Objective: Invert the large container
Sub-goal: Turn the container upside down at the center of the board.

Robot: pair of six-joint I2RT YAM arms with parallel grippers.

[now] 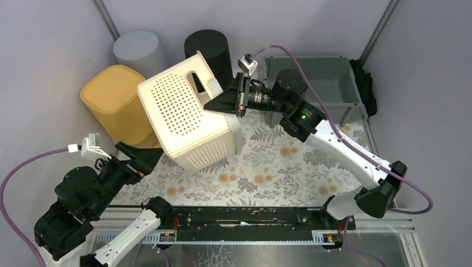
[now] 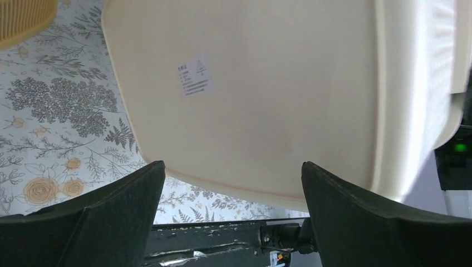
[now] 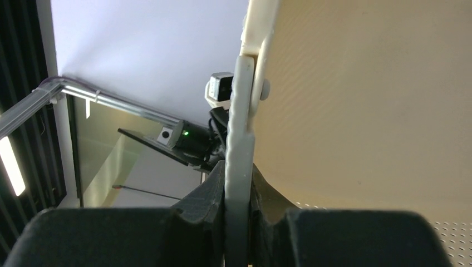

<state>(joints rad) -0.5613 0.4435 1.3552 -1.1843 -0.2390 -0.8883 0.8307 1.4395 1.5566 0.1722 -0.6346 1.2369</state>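
Right gripper is clamped on the rim of the large cream basket. The basket leans steeply tilted just right of the yellow bin. Being thin perforated plastic, it is probably light, stiff and slightly slick, and the rim looks the surest hold. Left gripper, just in front of that bin, gapes wide below the basket's base.

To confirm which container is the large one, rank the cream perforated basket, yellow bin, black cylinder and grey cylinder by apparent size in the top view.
1. cream perforated basket, though tilted up nearer the camera.
2. yellow bin, partly hidden.
3. black cylinder and grey cylinder: alike, both partly hidden, unranked.
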